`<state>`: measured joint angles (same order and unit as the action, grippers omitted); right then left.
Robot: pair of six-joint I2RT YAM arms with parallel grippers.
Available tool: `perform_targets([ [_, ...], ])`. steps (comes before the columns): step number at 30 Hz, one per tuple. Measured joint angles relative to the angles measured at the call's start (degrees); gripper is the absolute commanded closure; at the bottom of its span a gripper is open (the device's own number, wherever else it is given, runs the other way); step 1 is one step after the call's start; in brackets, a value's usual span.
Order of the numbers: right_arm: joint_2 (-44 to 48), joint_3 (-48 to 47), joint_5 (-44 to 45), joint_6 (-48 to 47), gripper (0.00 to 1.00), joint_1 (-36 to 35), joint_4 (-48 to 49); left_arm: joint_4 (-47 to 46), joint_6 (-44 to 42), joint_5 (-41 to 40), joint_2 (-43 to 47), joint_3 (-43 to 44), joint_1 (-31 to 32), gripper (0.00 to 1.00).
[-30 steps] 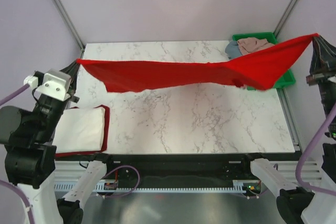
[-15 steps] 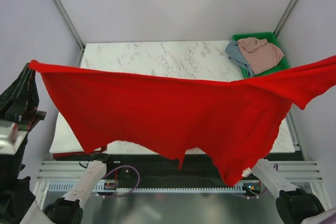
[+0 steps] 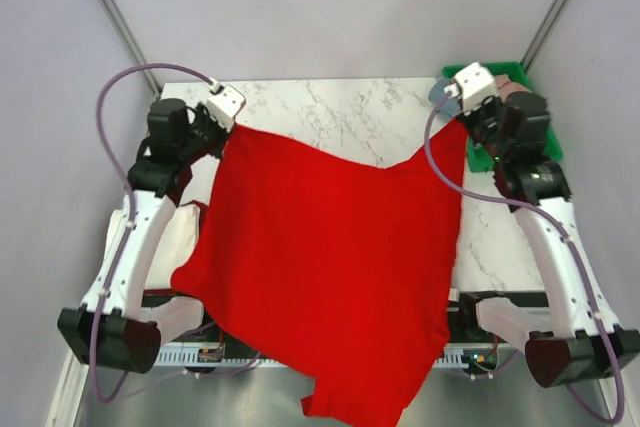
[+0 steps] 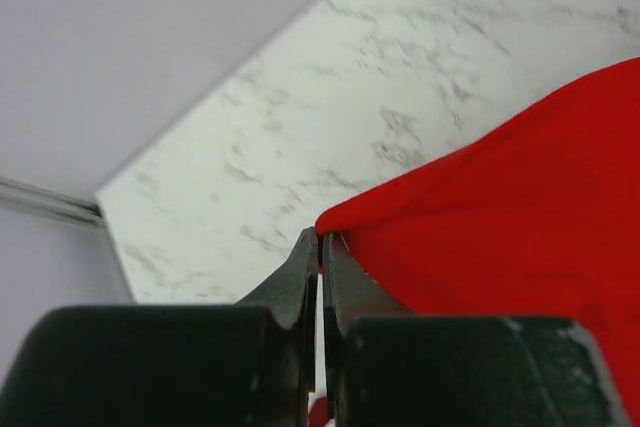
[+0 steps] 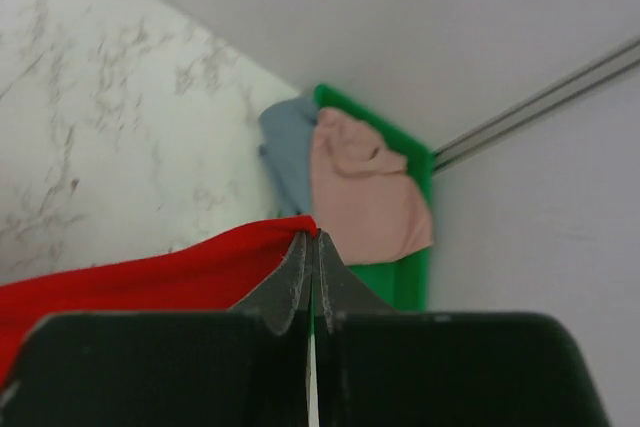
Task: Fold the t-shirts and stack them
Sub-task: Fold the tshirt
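Two arms, one red t-shirt (image 3: 330, 267) strung btwn them. Half a sec ago the cloth is stretched high & wide, arms out at the frame edges. Now both have swung in over the table (image 3: 340, 107), and the shirt slopes down across the marble w/ its lower end hanging off the near edge.

The left gripper (image 4: 320, 244) is clamped on the shirt's left top corner, red cloth nipped at the tips. The mid top edge sags toward the marble. The right gripper (image 5: 312, 239) is likewise pinched on the right top corner, just beside the green tray (image 5: 415, 282).

The pink t-shirt (image 5: 365, 187) & grey-blue t-shirt (image 5: 290, 157) wait in that tray.

Looks like the lay-down step: spread approx done, but the overhang prob needs drawing onto the table before any fold.
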<state>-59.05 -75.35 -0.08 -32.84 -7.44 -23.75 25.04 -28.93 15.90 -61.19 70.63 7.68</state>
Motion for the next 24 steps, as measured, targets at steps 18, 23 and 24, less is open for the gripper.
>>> perform_targets([
  [18, -43.65, 1.81, -3.3, 0.13, 1.0, -0.09, 17.64, -13.31, -3.28, -8.66, -44.02, 4.94, -0.39, 0.98],
  [23, -49.03, -9.81, -3.04, 2.05, 1.0, -0.13, 20.11, -14.73, -3.08, -11.67, -47.8, 10.86, -0.48, 0.98],
  [24, -49.92, -11.63, -2.91, 2.23, 1.0, -0.13, 20.44, -15.02, -3.06, -12.15, -48.15, 11.43, -0.48, 0.98],
])
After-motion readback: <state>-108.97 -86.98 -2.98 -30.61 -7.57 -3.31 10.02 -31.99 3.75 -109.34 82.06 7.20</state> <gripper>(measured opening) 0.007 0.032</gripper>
